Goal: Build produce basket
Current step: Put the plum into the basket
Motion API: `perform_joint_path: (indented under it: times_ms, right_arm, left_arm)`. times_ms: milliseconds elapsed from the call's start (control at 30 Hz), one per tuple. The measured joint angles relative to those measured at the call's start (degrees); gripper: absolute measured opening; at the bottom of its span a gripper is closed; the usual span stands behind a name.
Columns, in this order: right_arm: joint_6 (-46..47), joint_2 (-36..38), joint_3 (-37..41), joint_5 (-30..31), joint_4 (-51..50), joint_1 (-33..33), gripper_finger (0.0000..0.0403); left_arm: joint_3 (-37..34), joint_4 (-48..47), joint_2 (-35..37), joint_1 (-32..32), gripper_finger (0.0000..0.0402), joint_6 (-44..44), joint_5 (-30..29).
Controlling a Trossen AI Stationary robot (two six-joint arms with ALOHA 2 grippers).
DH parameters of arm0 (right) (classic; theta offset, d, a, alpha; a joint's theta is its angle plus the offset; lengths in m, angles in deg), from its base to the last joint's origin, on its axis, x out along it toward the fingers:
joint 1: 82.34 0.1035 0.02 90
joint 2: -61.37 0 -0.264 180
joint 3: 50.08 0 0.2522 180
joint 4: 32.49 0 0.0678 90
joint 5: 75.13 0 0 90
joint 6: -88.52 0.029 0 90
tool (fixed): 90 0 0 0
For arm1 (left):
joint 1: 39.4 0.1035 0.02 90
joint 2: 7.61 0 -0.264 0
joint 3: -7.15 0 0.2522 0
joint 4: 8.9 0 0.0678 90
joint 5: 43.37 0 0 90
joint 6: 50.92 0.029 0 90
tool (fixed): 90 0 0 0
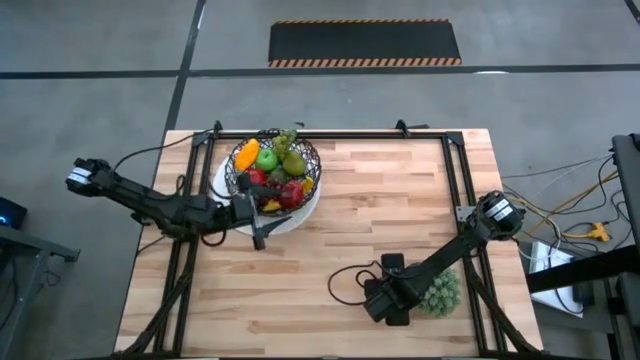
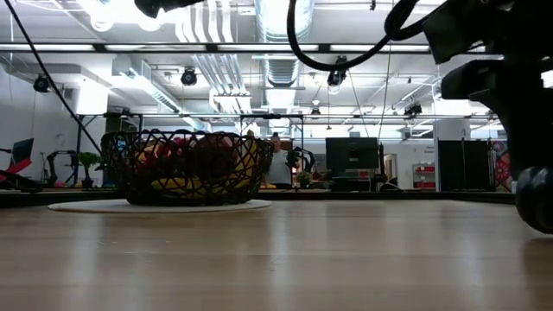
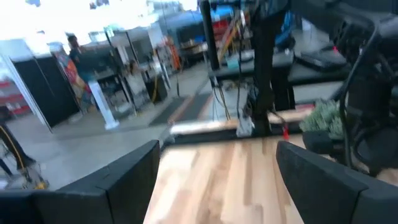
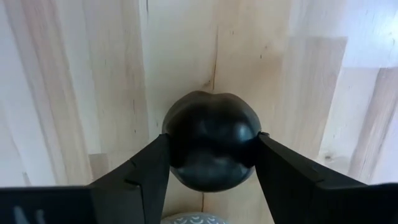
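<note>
1. The basket (image 1: pixel 277 172) is the landmark. It stands on a white plate (image 1: pixel 300 215) at the far left part of the surface (image 1: pixel 380 220). It already holds most of the produce (image 1: pixel 272 170): a green apple, a pear, red fruits and some orange and yellow pieces.

2. One piece is not yet in it: a dark plum (image 4: pixel 210 140). It lies on the bare wood well apart from the basket, toward the near right corner of the surface.

3. The right tool (image 4: pixel 210 149) is down over this plum. Its two fingers (image 4: pixel 140 171) stand on both sides of the plum, at its widest part, and seem to touch it. I judge that the tool is closing on the plum there so that the round fruit cannot slip out. If the grip is already firm, I cannot tell.

4. Just beside the right tool, on the side away from the basket, sits a spiky green ball (image 1: pixel 440 292). It is not part of the produce, so I think it should stay there.

5. The left tool (image 1: pixel 258 222) hangs at the near edge of the plate, just beside the basket. Its fingers are wide apart with nothing between them. It is moving, and one of its fingers reaches over the near left part of the basket.

6. The next move probably needs a lift and a long carry back to the basket.
</note>
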Motion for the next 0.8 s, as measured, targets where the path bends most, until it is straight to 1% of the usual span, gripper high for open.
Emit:
perform_joint_path:
  times_ms: [67, 233, 333, 433, 500, 633, 800]
  right_arm:
    - [-0.45, 0.53, -0.50, 0.89, -0.25, -0.87, 0.0197]
    - [-3.67, 3.20, -1.76, 5.92, 0.15, -3.90, 0.0198]
    - [-6.10, 5.36, -2.33, 10.31, 0.64, -6.41, 0.0198]
    - [-9.80, 8.00, -2.46, 15.53, 3.17, -9.43, 0.0198]
    - [-12.91, 9.79, -2.46, 18.28, 6.47, -11.71, 0.0198]
    - [-21.53, 12.99, -2.46, 22.02, 15.28, -17.26, 0.0198]
    - [-33.22, 14.51, -2.29, 22.67, 31.59, -25.77, 0.0199]
  left_arm:
    - [-1.67, 4.98, 0.62, 0.00, 0.0303, 2.86, 0.00]
    - [-6.21, 18.11, 2.55, 0.00, 0.0303, 10.18, -0.04]
    - [-8.87, 25.50, 3.50, 0.00, 0.0303, 14.49, -0.29]
    - [-11.19, 32.01, 4.14, 0.00, 0.0303, 18.47, -0.48]
    - [-12.39, 35.44, 4.69, 0.00, 0.0303, 21.28, -0.67]
    - [-12.93, 38.56, 6.57, 0.00, 0.0303, 24.04, -1.49]
    - [-14.06, 38.38, 8.08, 0.00, 0.0303, 25.01, -1.49]
